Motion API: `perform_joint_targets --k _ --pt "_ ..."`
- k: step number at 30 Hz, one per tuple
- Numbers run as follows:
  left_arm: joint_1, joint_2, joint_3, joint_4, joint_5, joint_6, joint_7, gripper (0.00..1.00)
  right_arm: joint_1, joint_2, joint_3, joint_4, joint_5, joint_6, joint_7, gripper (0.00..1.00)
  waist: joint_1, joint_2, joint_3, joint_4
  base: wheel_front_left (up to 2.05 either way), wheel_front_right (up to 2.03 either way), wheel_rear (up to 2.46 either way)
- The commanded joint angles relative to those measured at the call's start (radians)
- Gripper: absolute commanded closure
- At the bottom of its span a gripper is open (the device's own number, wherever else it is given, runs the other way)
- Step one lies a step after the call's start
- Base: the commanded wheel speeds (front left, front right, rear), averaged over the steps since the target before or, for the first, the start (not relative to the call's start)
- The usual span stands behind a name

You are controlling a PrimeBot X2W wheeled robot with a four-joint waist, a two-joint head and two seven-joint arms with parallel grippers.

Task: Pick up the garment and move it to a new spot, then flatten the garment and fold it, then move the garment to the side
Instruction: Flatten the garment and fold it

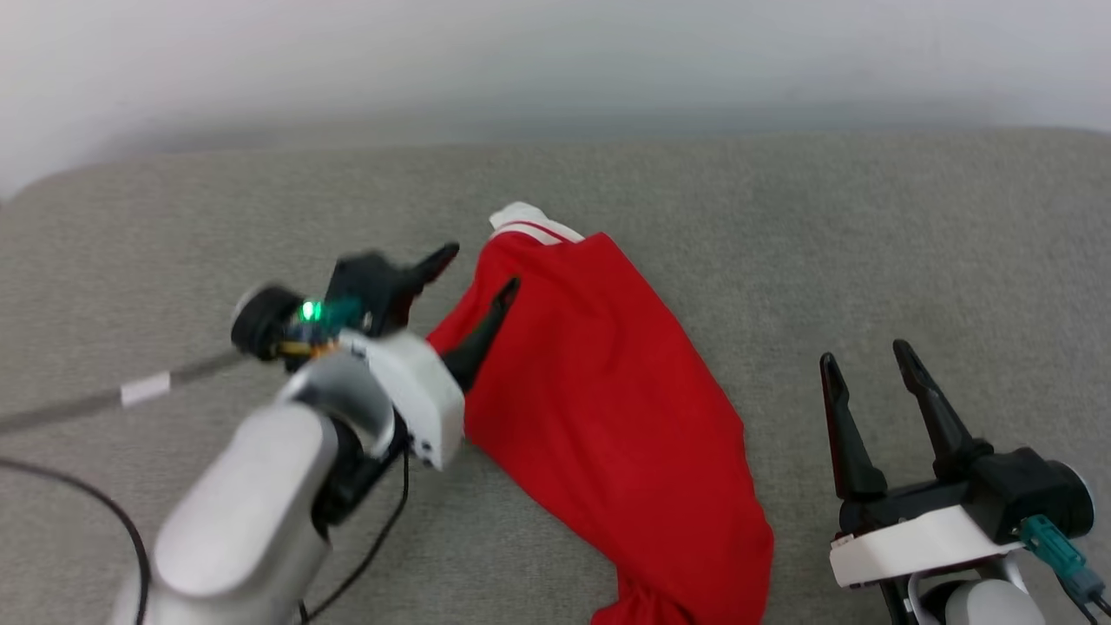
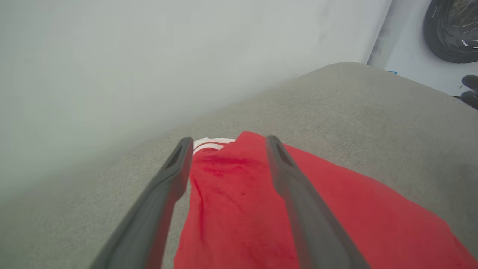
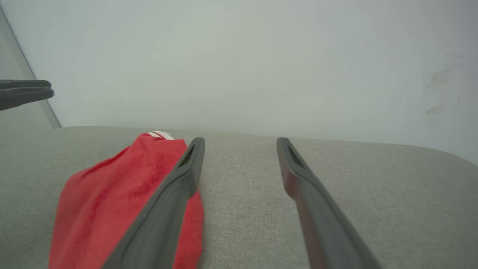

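Note:
The garment (image 1: 599,408) lies as a long red heap on the grey cushion (image 1: 868,243), running from the upper middle down to the bottom edge, with a white striped bit at its far end (image 1: 525,223). My left gripper (image 1: 482,273) hovers open over the garment's upper left part, one finger over the red cloth, the other beside it. In the left wrist view the garment (image 2: 239,209) shows between and under the spread fingers (image 2: 168,186). My right gripper (image 1: 868,360) stands open to the right of the garment, apart from it; its wrist view shows the garment (image 3: 112,201) at left.
A pale wall (image 1: 555,61) rises behind the cushion. A black cable (image 1: 104,521) and a grey strap with a white tag (image 1: 143,389) lie at the left. A washing machine's dark door (image 2: 452,30) shows past the cushion's end in the left wrist view.

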Motion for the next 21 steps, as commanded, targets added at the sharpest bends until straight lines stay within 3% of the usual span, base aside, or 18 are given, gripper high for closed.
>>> perform_joint_targets --k 1,7,11,17,21 --pt "-0.076 0.024 -0.012 0.022 -0.031 -0.011 0.084 0.00 -0.023 0.003 0.005 -0.007 0.003 0.000 -0.002 0.00 0.0000 -0.0001 0.061 -0.055 0.00 0.00 0.00" --pt "-0.299 0.118 -0.085 0.091 -0.202 -0.022 0.400 0.00 -0.061 0.003 0.021 -0.019 0.033 0.000 -0.002 0.00 0.0000 -0.0001 0.144 -0.133 0.00 0.00 0.00" --pt "-0.390 0.175 -0.119 0.122 -0.281 -0.022 0.519 0.00 -0.080 0.003 0.027 -0.020 0.044 0.000 -0.002 0.00 0.0000 -0.0001 0.183 -0.167 0.00 0.00 0.00" --pt "-0.503 0.248 -0.161 0.206 -0.355 -0.022 0.624 0.00 -0.109 0.003 0.057 -0.030 0.094 0.000 -0.002 0.00 0.0000 -0.0001 0.242 -0.233 0.00 0.00 0.00" --pt "-0.545 0.267 -0.179 0.251 -0.364 -0.022 0.647 0.00 -0.112 0.003 0.066 -0.035 0.091 0.000 -0.002 0.00 0.0000 -0.0001 0.271 -0.263 0.00 0.00 0.00"
